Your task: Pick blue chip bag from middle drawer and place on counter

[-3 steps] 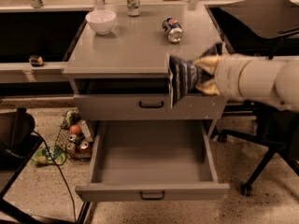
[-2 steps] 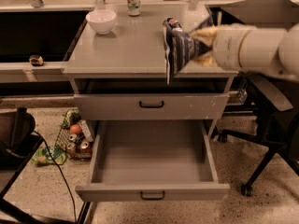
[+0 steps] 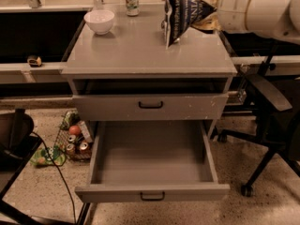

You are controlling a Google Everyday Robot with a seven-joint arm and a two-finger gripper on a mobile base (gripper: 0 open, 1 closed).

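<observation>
Gripper (image 3: 200,9): clamped on bag (image 3: 180,13), upright well above counter (image 3: 140,50), rear right. Drawer (image 3: 152,161): open, empty. Risk: bag released on edge may topple off the counter's right side.

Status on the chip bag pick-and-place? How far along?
Done: the blue chip bag is out of the middle drawer, which stands open and empty. In hand: the gripper, at upper right, holds the bag upright over the back right part of the counter. Left: set it down and release; it hasn't been let go yet.
</observation>
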